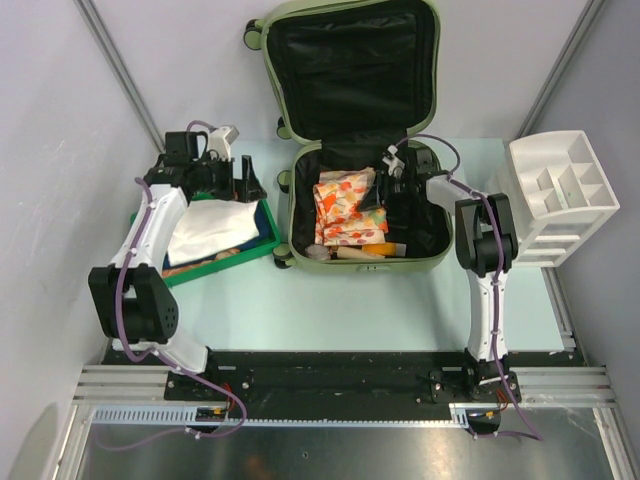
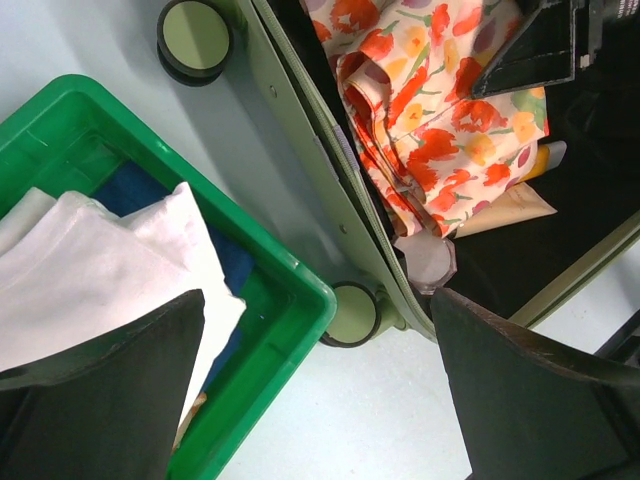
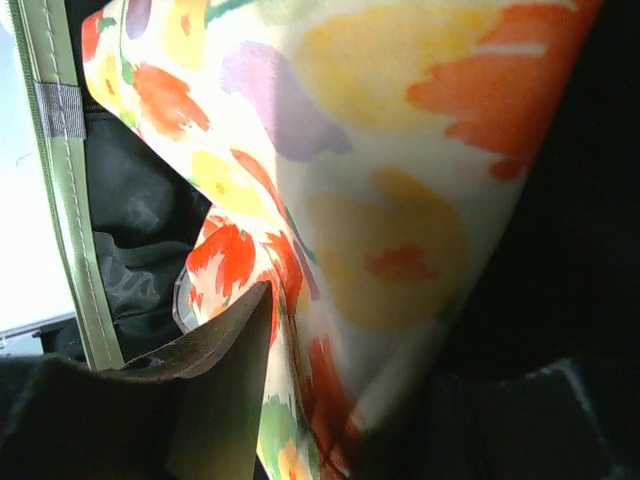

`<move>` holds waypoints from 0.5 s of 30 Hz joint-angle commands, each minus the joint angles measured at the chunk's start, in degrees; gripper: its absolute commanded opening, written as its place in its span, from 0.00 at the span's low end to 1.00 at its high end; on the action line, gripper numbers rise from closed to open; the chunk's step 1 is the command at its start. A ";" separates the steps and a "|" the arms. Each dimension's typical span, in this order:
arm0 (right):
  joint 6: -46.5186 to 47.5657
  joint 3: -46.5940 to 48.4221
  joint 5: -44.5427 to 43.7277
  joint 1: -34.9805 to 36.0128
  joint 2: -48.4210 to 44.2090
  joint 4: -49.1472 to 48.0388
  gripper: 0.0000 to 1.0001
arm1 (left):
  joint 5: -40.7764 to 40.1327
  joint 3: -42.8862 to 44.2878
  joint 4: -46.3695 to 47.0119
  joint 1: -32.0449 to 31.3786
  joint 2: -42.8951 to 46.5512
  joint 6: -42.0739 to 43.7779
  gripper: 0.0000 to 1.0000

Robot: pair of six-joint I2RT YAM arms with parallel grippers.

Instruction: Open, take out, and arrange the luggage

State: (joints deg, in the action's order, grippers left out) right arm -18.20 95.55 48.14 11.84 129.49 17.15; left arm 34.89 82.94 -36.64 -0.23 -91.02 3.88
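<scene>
Closest to us, the two arms rise from the near edge of the pale table (image 1: 330,310), the left one bending out to the left and the right one reaching straight ahead. Past the left arm's elbow sits a green tray (image 2: 296,277) holding a folded white cloth (image 1: 212,228) with something blue under it. The left gripper (image 1: 232,182) hovers over the tray's far right corner with its fingers spread wide and nothing between them. Just right of the tray, in the middle of the table, lies the suitcase (image 1: 420,262), open, its wheels (image 2: 352,314) nearly touching the tray's rim. Its lower shell rests flat on the table, and near its front wall we see a cream tube (image 2: 508,212) and a yellow bottle (image 2: 548,158). Behind them a flowered cloth (image 1: 345,205) in orange, yellow and white is bunched on the left side of the shell. The right gripper (image 1: 385,208) is down inside the shell at that cloth's right edge. From its wrist camera the cloth hangs right against one finger (image 3: 200,400), yet we cannot tell whether the fingers pinch it or stand slack around it. To the right, at the table's edge, a white organizer (image 1: 560,195) stands well apart from the suitcase. Farthest back, the lid (image 1: 350,60) stands raised, its black lining facing us.
</scene>
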 commanded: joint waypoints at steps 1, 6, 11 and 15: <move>3.25 1.13 -2.09 -2.69 -3.54 5.44 0.48 | 2.46 3.02 0.61 -0.47 -0.73 0.78 1.00; 3.52 3.41 -2.70 -4.19 -3.28 6.23 0.48 | 2.37 4.07 0.52 -1.18 -1.96 0.87 1.00; 2.73 5.79 -2.09 -4.98 -2.93 6.58 0.45 | 2.37 5.22 0.52 -1.35 -3.02 0.87 1.00; 0.62 4.21 -0.51 -4.19 -2.84 3.95 0.43 | 2.46 5.48 0.43 -1.62 -3.72 0.69 1.00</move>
State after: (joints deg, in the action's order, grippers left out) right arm -16.32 99.15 46.57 6.66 128.38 22.44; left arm 35.00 85.76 -36.60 -1.32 -94.41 3.86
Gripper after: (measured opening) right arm 0.437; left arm 0.996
